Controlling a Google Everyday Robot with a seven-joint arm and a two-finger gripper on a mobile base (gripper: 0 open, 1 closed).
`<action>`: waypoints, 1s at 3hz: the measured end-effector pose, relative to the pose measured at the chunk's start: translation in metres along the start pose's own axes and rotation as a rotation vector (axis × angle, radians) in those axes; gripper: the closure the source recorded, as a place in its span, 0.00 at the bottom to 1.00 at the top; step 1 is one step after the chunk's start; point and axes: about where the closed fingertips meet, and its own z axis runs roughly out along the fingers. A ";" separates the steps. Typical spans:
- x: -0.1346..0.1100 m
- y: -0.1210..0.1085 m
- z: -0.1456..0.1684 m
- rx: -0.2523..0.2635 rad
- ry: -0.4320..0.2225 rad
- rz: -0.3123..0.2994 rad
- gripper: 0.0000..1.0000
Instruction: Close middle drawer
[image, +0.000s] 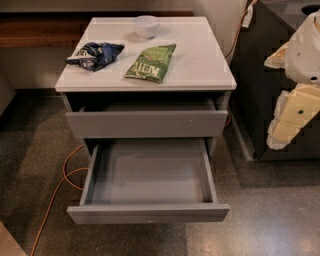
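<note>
The middle drawer (148, 212) is a wide, shallow matte-gray drawer with a plain face. It is pulled far out of the cabinet, and its long gray tray (150, 172) is empty. My gripper (296, 107) shows as white and cream parts at the right edge of the view. It is well above the cabinet top and well to the right of the drawer, touching nothing.
A taller-faced gray drawer (146, 123) above is slightly out. On the white cabinet top (200, 60) lie a green chip bag (151, 63), a blue chip bag (95, 55) and a white bowl (146, 25). An orange cable (57, 192) runs over the floor at left. A dark cabinet (260, 80) stands at right.
</note>
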 end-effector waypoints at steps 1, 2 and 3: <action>0.005 0.001 0.013 0.001 -0.004 0.006 0.00; 0.010 0.002 0.026 -0.009 -0.022 0.017 0.00; 0.011 0.004 0.054 -0.041 -0.071 0.004 0.00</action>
